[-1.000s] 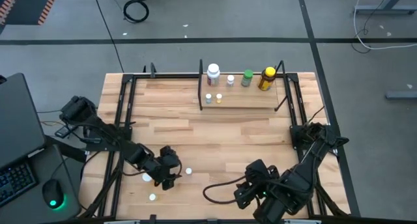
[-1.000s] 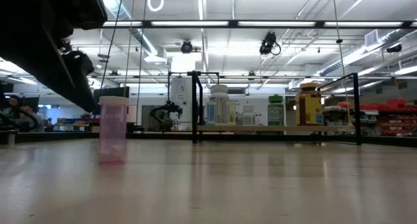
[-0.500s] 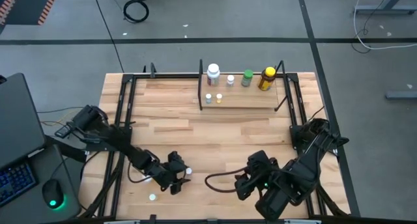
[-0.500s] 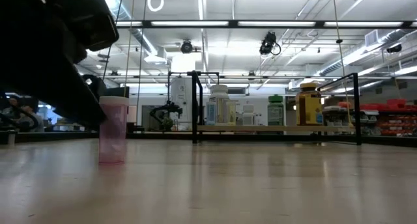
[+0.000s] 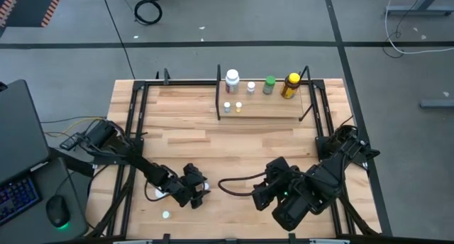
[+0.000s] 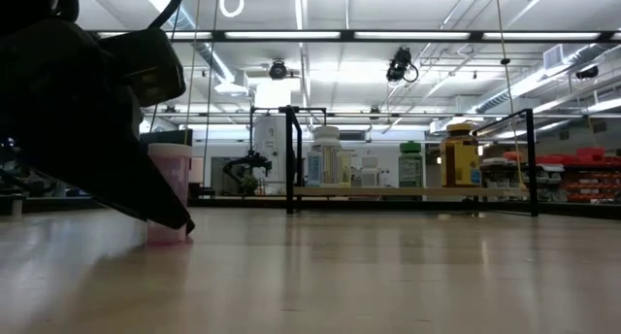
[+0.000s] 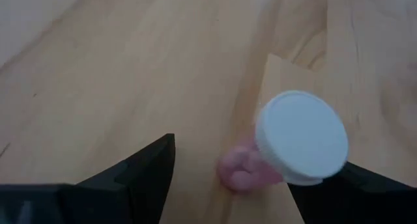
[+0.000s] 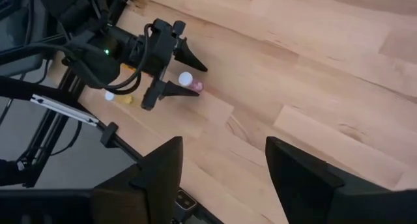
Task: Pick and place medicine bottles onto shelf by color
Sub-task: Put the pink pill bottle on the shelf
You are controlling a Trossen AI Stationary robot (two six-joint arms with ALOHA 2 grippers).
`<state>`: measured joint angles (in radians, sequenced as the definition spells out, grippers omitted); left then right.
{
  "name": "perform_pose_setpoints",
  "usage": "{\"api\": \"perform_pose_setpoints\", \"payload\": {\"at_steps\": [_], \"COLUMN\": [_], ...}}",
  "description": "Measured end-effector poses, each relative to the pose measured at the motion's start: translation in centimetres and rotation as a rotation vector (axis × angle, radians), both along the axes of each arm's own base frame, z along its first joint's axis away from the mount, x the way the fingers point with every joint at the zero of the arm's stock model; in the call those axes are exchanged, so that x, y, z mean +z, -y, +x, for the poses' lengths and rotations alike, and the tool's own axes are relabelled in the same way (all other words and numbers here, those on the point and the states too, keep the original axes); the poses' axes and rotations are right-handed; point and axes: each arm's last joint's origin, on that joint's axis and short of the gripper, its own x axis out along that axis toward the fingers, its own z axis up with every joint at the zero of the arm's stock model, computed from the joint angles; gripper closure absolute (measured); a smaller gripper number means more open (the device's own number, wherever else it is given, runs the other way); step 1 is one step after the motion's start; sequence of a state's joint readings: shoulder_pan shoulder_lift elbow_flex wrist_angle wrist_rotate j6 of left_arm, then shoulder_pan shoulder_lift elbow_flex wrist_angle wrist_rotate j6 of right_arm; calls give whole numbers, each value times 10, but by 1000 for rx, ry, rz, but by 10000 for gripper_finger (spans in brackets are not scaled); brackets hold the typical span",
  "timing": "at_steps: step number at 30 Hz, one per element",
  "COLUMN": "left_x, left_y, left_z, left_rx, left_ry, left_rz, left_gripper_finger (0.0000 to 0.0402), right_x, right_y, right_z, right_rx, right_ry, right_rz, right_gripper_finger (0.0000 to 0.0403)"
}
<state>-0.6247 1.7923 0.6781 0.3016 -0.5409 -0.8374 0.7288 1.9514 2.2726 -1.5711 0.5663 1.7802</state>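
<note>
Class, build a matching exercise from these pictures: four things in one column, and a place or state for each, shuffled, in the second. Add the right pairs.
1. pink bottle
2. yellow bottle
3. left gripper
4. right gripper

A. on the shelf, at its right end
B. open, around the pink bottle
C. standing on the table between two fingers
D. open, holding nothing, above the table's near edge

Pairs: 1-C, 2-A, 3-B, 4-D

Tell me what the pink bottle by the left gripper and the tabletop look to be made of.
Pink bottle: likely translucent plastic, light showing through its tinted body; its white cap looks smooth, matte plastic. Tabletop: light wood in joined strips, grain and seams visible, slight sheen.
</note>
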Motion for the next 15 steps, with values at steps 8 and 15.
{"api": "perform_pose_setpoints", "payload": {"at_steps": [8, 15], "left_x": [0, 0], "left_y": [-1, -1], "left_z": [0, 0], "left_rx": [32, 28], "left_ry": [16, 17], "left_rz": [6, 9], "left_gripper_finger": [175, 229], "right_x": [0, 0], "right_y": [2, 5], "right_z": [2, 4], "right_rx": [-3, 3], "right_ry": [-7, -13], "right_rz": [6, -4], "right_gripper_finger": [176, 176]}}
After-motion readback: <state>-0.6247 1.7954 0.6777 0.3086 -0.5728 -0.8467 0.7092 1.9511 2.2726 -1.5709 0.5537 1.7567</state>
